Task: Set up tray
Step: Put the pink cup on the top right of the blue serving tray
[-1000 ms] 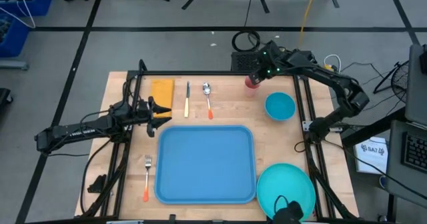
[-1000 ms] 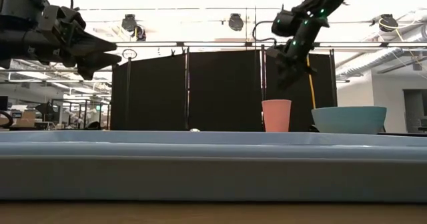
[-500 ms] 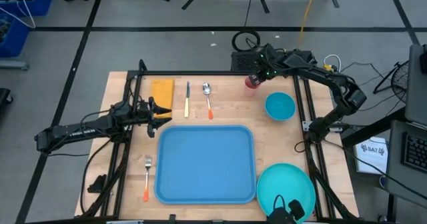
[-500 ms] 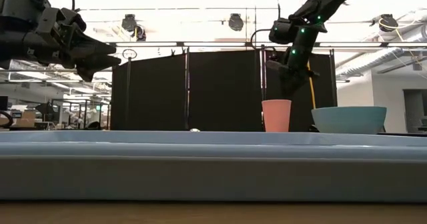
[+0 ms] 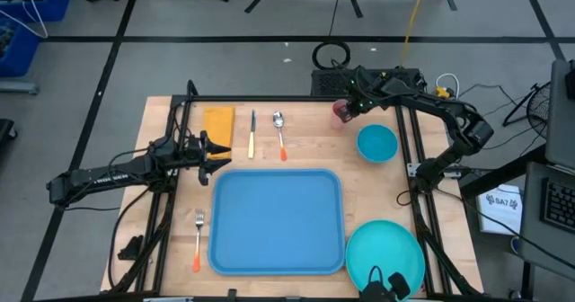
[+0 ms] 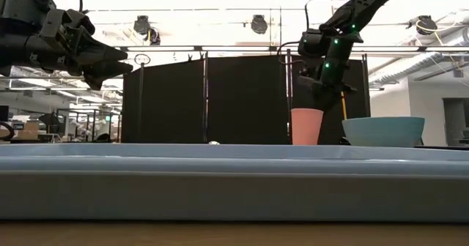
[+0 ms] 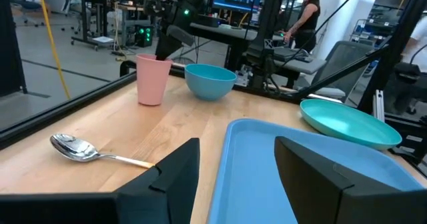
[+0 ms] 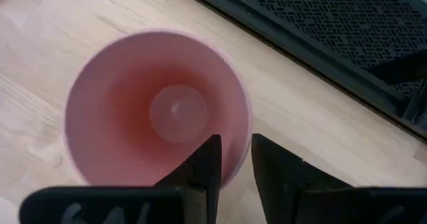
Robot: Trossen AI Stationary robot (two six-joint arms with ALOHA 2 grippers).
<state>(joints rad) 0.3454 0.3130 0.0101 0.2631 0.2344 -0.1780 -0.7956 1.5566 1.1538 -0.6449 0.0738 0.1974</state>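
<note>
Now right tool, narrow, straddles pink cup rim at tabletop's far-right; off-centre pinch could tip cup. Left tool wide, idle.

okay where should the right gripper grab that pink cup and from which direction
Grip the pink cup by its rim wall, from straight above: it stands upright and open-topped on the table, and the right gripper already straddles that wall, one finger inside. The bowl sits clear.

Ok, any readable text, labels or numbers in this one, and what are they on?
"BAZ": on the white card right of the table, high view; the smaller print under it is too small to read.
Pale marks on the right claw, right wrist view: too blurred to read.
The tray: no text.
</note>
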